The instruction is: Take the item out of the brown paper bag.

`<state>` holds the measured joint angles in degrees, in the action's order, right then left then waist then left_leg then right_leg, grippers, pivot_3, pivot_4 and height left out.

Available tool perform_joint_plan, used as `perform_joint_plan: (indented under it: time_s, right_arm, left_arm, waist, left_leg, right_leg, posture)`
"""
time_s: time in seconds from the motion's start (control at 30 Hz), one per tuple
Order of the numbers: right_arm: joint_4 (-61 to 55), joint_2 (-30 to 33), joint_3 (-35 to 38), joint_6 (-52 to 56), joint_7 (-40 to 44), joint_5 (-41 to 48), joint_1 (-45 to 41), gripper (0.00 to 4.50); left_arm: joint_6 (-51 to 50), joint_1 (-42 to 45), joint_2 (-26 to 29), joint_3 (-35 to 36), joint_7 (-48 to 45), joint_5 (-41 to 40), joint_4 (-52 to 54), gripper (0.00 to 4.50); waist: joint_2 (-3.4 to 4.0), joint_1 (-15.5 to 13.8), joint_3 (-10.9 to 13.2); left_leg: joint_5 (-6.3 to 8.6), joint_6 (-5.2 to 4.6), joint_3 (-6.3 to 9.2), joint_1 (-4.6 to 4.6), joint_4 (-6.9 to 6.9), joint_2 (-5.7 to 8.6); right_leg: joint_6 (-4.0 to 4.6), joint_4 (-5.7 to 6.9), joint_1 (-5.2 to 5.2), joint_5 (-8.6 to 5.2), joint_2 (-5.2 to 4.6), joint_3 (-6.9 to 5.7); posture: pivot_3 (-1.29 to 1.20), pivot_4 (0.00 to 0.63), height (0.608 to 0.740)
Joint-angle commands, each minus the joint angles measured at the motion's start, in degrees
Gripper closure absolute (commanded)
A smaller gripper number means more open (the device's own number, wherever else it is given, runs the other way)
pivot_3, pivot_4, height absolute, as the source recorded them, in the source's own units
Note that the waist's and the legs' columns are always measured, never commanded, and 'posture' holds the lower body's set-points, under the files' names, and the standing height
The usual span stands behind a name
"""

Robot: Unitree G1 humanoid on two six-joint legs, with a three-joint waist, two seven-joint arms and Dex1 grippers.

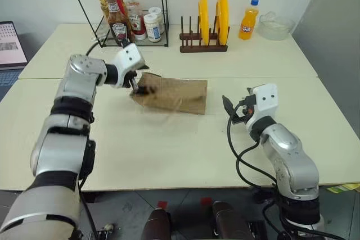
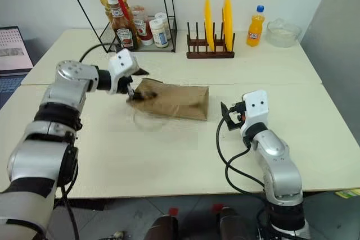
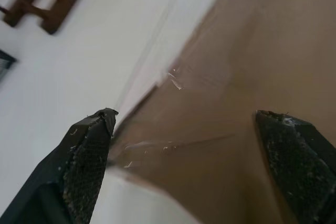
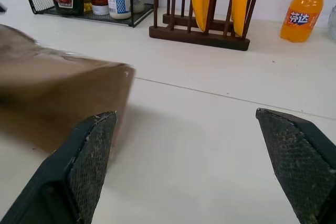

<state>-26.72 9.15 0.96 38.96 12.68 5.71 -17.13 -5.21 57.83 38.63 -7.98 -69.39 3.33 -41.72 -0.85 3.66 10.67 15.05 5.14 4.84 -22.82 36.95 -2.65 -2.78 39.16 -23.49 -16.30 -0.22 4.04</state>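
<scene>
Two black textured fingers of the right gripper are seen spread wide apart above the pale cream table, with nothing between them; they are aimed level past the closed end of the brown paper bag, just beside it but apart.

Farther in, the creased brown kraft paper bag is lying on its side across the table seam, its shape blurred along the near edge. What is inside it cannot be made out: the cola bottle is not visible, and the bag's handles cannot be distinguished. The left gripper is angled down at the bag's mouth end, its fingers held well apart with brown paper between and behind them; whether the paper is touched cannot be told.

At the far side are stood a black wire rack of sauce bottles, a dark wooden plate rack with two yellow plates, an orange soda bottle with a blue cap, and a clear glass bowl.
</scene>
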Motion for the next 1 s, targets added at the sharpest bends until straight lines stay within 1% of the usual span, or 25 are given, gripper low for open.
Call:
perform_joint_plan:
  time_s: [0.03, 0.17, 0.23, 0.33, 0.43, 0.5, 0.53, 0.63, 0.73, 0.83, 1.0]
  right_arm:
    - [0.17, 0.9, 0.67, -1.78, 0.96, 1.22, -1.67, 0.05]
    - [1.16, 1.52, 0.64, -2.05, 1.61, 1.7, -1.87, 0.05]
    - [1.46, 1.76, 0.44, -2.15, 1.82, 1.91, -1.75, 0.05]
    - [1.71, 2.04, 0.3, -2.32, 1.98, 2.27, -1.63, 0.05]
    - [2.19, 2.55, 0.25, -2.55, 2.61, 2.73, -1.81, 0.05]
    - [2.6, 3.23, 0.0, -2.81, 3.5, 3.05, -1.95, 0.05]
    - [2.75, 3.76, -0.19, -2.96, 4.22, 3.26, -1.98, 0.05]
    - [2.94, 6.84, -0.99, -3.43, 8.63, 4.48, -1.75, 0.05]
    - [2.92, 9.24, -1.01, -3.68, 11.41, 5.52, -1.47, 0.05]
    - [3.3, 11.24, -0.9, -3.97, 13.57, 6.32, -1.41, 0.05]
    - [3.58, 12.59, -0.98, -4.07, 15.02, 6.87, -1.45, 0.05]
  left_arm:
    - [-8.73, -6.81, 2.59, 1.78, -0.68, -3.03, 17.86, 0.0]
    - [-18.5, -15.87, 5.29, 3.77, 0.61, -5.78, 35.1, 0.0]
    - [-22.68, -19.18, 7.1, 4.93, 1.16, -6.96, 41.68, 0.0]
    - [-25.65, -22.1, 10.28, 6.55, 0.95, -8.99, 48.4, 0.0]
    - [-24.85, -23.3, 13.71, 8.28, -0.88, -11.88, 51.98, 0.0]
    - [-20.46, -24.26, 15.23, 9.61, -2.66, -13.65, 52.58, 0.0]
    - [-19.93, -24.97, 16.11, 10.17, -3.77, -14.79, 53.1, 0.0]
    - [-14.78, -31.63, 20.11, 11.0, -9.47, -17.15, 56.08, 0.0]
    - [-9.21, -37.78, 22.05, 11.06, -11.71, -17.42, 57.69, 0.0]
    - [-1.72, -42.93, 21.72, 10.4, -11.73, -15.5, 56.15, 0.0]
    - [6.41, -46.53, 20.04, 8.18, -10.37, -13.45, 53.68, 0.0]
  waist:
    - [0.0, -0.02, 0.0]
    - [0.01, -0.05, -0.01]
    - [0.01, -0.06, -0.01]
    - [0.0, -0.21, 0.0]
    - [0.0, -0.24, 0.0]
    - [0.0, -0.27, 0.0]
    - [0.0, -0.28, 0.0]
    - [0.02, -0.22, 0.0]
    - [0.03, -0.27, 0.02]
    - [0.03, -0.38, 0.02]
    - [0.03, -0.39, 0.01]
  left_leg:
    - [0.0, 0.0, 0.0, 0.01, 0.01, 0.01]
    - [0.0, 0.0, 0.0, 0.03, 0.02, 0.01]
    - [0.0, 0.0, 0.0, 0.04, 0.02, 0.01]
    - [0.0, -0.01, 0.0, 0.04, 0.02, 0.01]
    - [0.0, -0.01, -0.01, 0.04, 0.02, 0.01]
    - [0.0, -0.01, -0.02, 0.05, 0.01, 0.0]
    - [0.0, -0.01, -0.02, 0.04, 0.01, 0.0]
    - [0.01, -0.01, -0.07, 0.07, 0.0, 0.0]
    - [0.01, -0.02, -0.09, 0.08, -0.03, -0.02]
    - [0.01, -0.02, -0.08, 0.09, -0.01, -0.05]
    - [0.01, -0.03, -0.08, 0.07, 0.0, -0.05]
  right_leg:
    - [0.0, 0.02, 0.0, 0.0, -0.01, 0.01]
    - [0.0, 0.04, 0.03, 0.0, -0.01, 0.02]
    - [0.0, 0.06, 0.03, 0.0, -0.01, 0.02]
    - [0.0, 0.06, 0.03, 0.0, -0.01, 0.02]
    - [0.0, 0.04, 0.03, 0.0, 0.0, 0.03]
    - [0.0, 0.03, 0.03, -0.01, 0.0, 0.03]
    - [0.0, 0.02, 0.03, -0.01, 0.0, 0.02]
    - [0.0, -0.01, 0.03, -0.01, 0.0, 0.05]
    - [0.05, -0.02, 0.02, -0.03, 0.01, 0.05]
    - [0.05, -0.01, 0.03, -0.04, 0.03, 0.05]
    - [0.04, -0.04, 0.05, -0.04, 0.03, 0.05]
  posture:
    - [0.0, 0.15, 0.74]
    - [0.0, 0.15, 0.74]
    - [0.0, 0.15, 0.74]
    - [0.0, 0.15, 0.74]
    - [0.0, 0.15, 0.74]
    - [0.0, 0.15, 0.74]
    - [0.0, 0.15, 0.74]
    - [0.0, 0.15, 0.74]
    - [0.0, 0.15, 0.74]
    - [0.0, 0.15, 0.74]
    - [0.0, 0.15, 0.74]
